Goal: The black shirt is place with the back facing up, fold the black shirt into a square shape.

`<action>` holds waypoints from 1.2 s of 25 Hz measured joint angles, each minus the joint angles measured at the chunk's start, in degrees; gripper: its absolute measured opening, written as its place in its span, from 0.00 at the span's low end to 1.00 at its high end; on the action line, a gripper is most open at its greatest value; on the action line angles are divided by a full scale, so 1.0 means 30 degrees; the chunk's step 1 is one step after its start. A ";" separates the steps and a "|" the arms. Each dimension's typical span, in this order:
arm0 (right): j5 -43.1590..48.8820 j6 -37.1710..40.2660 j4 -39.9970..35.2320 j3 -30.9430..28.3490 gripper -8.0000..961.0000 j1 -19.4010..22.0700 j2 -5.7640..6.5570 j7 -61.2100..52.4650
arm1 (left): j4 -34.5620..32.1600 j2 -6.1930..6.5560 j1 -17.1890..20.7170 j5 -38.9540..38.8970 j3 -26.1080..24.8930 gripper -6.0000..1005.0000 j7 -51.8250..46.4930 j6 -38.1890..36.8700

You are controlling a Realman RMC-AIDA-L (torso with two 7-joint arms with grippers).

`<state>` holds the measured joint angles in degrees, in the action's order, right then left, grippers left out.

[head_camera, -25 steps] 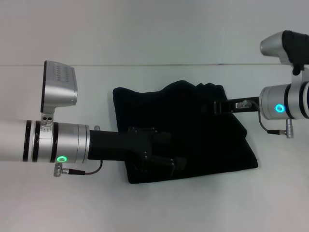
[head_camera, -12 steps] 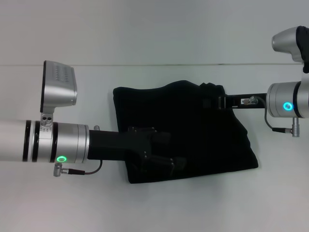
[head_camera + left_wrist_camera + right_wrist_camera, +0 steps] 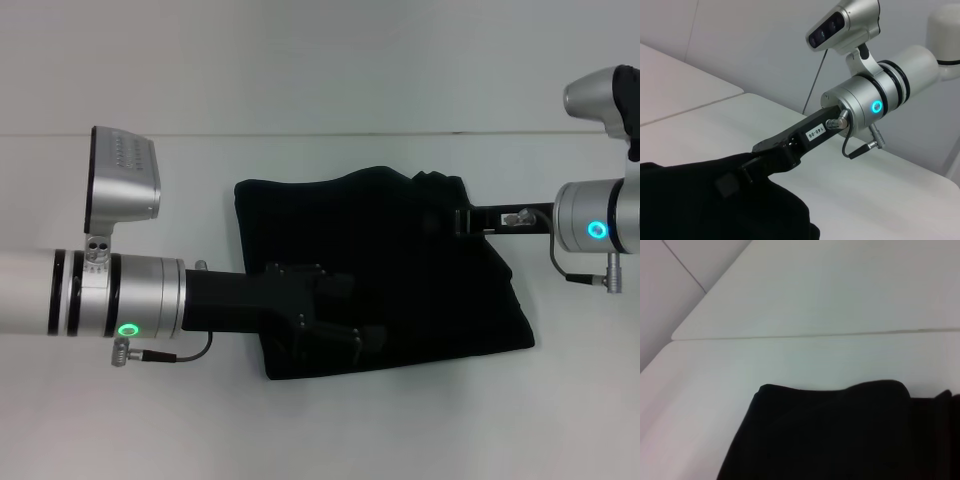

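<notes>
shirt [image 3: 400, 270] soft matt black cloth, kinda rumpled, surface [image 3: 320, 430] smooth matt white, left gripper [image 3: 345, 325] matt black hard plastic look with small screws, right gripper [image 3: 455, 218] same matt black, both wrists brushed silvery metal, slight sheen

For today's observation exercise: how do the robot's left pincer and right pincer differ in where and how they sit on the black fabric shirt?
1. The left pincer lies over the near part of the soft black shirt; the right pincer meets its far right edge.
2. The left pincer's black body shows well over the cloth; the right pincer's tip shows only faintly over the fabric.

Both are black and reach inward from opposite sides over the white table.
</notes>
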<state>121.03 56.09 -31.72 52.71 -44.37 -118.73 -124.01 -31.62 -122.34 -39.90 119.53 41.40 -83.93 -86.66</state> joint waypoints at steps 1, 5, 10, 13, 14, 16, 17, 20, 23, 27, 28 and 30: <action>0.0000 -0.0026 0.0037 -0.0003 0.05 0.0050 -0.0002 0.0000 | 0.0008 -0.0001 0.0000 0.0000 0.0000 0.90 0.0000 0.0000; -0.0015 -0.0284 0.0369 -0.0003 0.06 0.0257 0.0065 -0.0034 | 0.0022 -0.0001 0.0000 0.0000 0.0000 0.90 0.0000 0.0001; 0.0002 -0.0439 0.0973 -0.0001 0.06 0.0332 0.0246 0.0067 | 0.0023 -0.0028 0.0000 0.0000 0.0000 0.90 0.0000 0.0000; -0.0037 -0.0493 0.0981 -0.0057 0.07 0.0468 0.0208 0.0503 | 0.0023 -0.0031 -0.0028 0.0000 0.0000 0.89 0.0000 0.0002; -0.0067 -0.0534 0.0959 -0.0126 0.07 0.0497 0.0196 0.0602 | 0.0024 -0.0031 -0.0040 0.0000 0.0000 0.89 0.0001 0.0003; -0.0085 -0.0574 0.0894 -0.0238 0.12 0.0518 0.0195 0.0694 | 0.0023 -0.0031 -0.0056 0.0000 -0.0007 0.89 0.0000 0.0016; -0.0086 -0.0568 0.0862 -0.0275 0.17 0.0520 0.0212 0.0684 | 0.0023 -0.0030 -0.0066 0.0000 -0.0023 0.89 0.0001 0.0023; -0.0093 -0.0429 0.0785 -0.0665 0.31 0.0521 0.0319 0.0661 | 0.0022 -0.0015 -0.0081 0.0000 -0.0128 0.89 0.0000 0.0043; -0.0099 -0.0271 0.0779 -0.1209 0.44 0.0511 0.0506 0.0650 | 0.0022 -0.0003 -0.0044 0.0000 -0.0177 0.89 0.0000 0.0113; -0.0110 -0.0108 0.0938 -0.1467 0.61 0.0180 0.0784 0.0318 | 0.0022 -0.0001 0.0006 0.0000 -0.0176 0.89 0.0000 0.0302; -0.0110 -0.0100 0.0951 -0.1473 0.65 0.0087 0.0822 0.0117 | 0.0021 0.0000 0.0006 0.0001 -0.0178 0.89 0.0000 0.0311; -0.0110 -0.0094 0.0990 -0.1469 0.74 -0.0139 0.0895 -0.0340 | 0.0022 0.0000 0.0004 0.0000 -0.0176 0.89 0.0000 0.0314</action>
<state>120.70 55.81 -28.75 48.30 -44.78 -116.05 -125.03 -31.55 -122.34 -39.89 119.53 40.87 -83.93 -85.72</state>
